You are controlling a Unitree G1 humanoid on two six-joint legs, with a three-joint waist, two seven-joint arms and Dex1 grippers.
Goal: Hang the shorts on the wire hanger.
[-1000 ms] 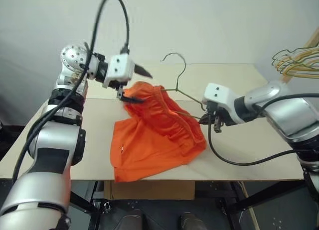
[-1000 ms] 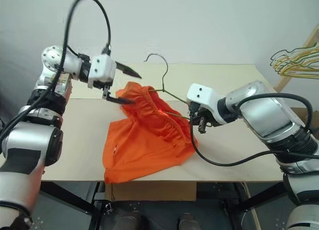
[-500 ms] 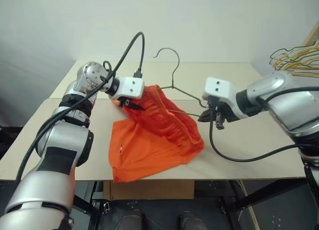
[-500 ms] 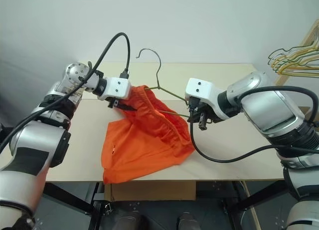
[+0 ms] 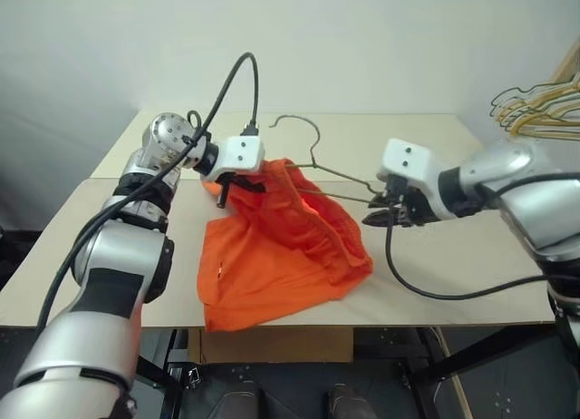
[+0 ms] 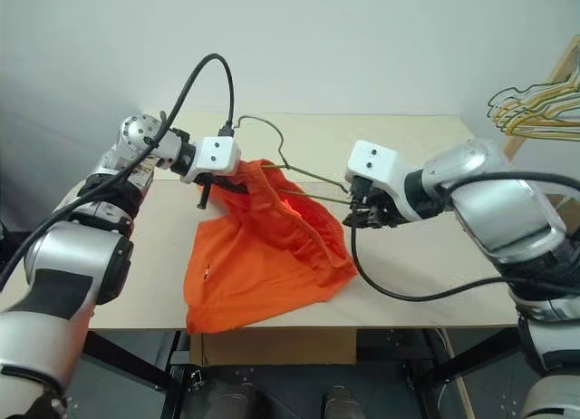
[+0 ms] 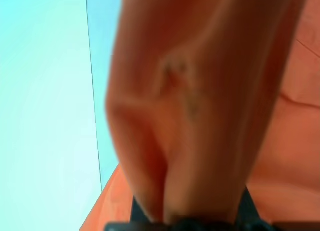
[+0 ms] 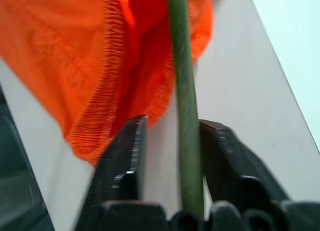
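With left gripper (image 5: 224, 194) pinched on the waistband of the shorts (image 5: 290, 256), heaped on the table (image 5: 444, 260), and right gripper (image 5: 373, 212) spread around the wire hanger (image 8: 182, 81), seemed mid-threading; probably next called for drawing the fabric along the wire.

You have bright orange shorts (image 5: 281, 247) lying on the pale beige table (image 5: 471, 265), plain in colour apart from a small white mark near their left edge. The wire hanger (image 5: 313, 160) over the shorts reads dark grey, olive-green in the right wrist view. Off the table's far right corner you can see a bunch of yellow, green and wooden hangers (image 5: 535, 106) against the white wall.
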